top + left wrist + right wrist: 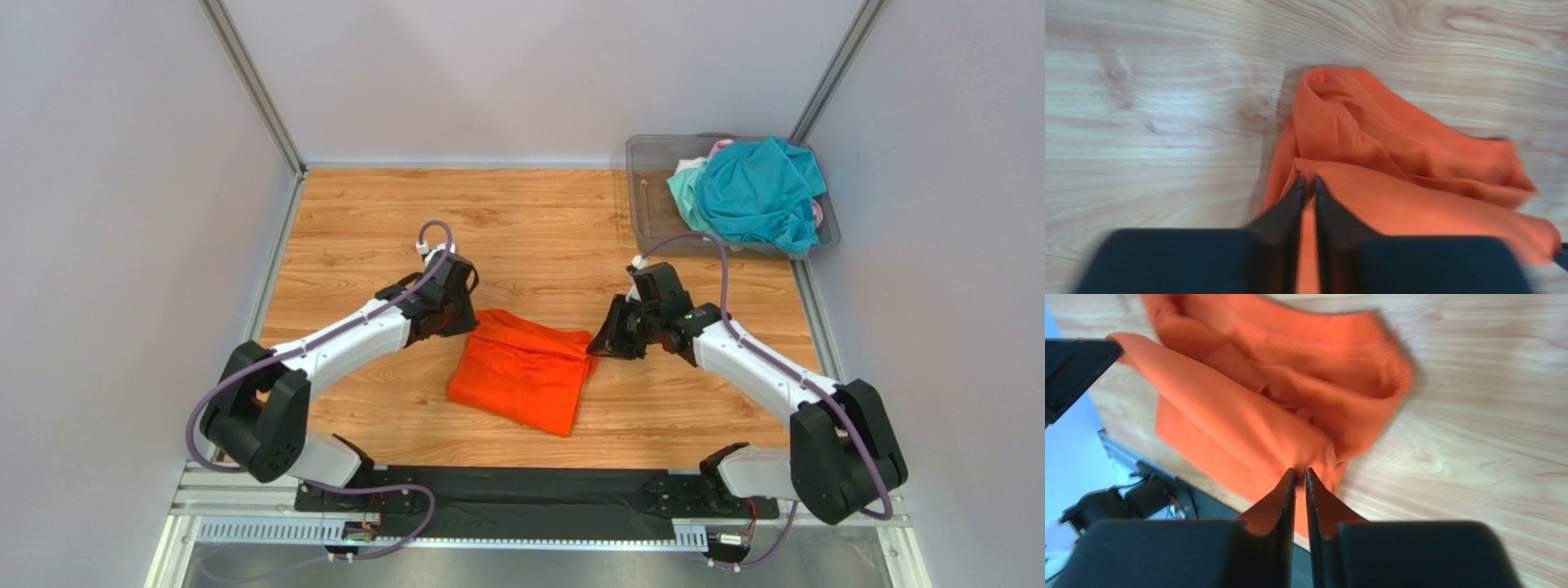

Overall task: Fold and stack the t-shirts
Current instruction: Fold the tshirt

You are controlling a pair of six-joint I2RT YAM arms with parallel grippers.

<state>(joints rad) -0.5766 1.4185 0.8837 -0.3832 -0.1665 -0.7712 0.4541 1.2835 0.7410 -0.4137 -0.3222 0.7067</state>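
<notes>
A bright orange t-shirt [521, 374] lies folded on the wooden table between my two arms. My left gripper [464, 321] sits at its far left corner. In the left wrist view the left gripper [1308, 179] has its jaws almost together, pinching a fold of the orange t-shirt [1413, 184]. My right gripper [604, 346] is at the far right corner. Seen from the right wrist, that gripper [1300, 470] nips the orange t-shirt [1260, 398], whose top edge runs taut toward the left gripper's finger [1069, 367]. A teal t-shirt [761, 190] lies heaped with pale mint [687, 186] and pink [721, 146] ones.
A clear grey plastic bin [638, 184] at the back right corner holds the heaped shirts. Grey walls close in the table on three sides. A black strip and metal rail [528, 496] run along the near edge between the arm bases.
</notes>
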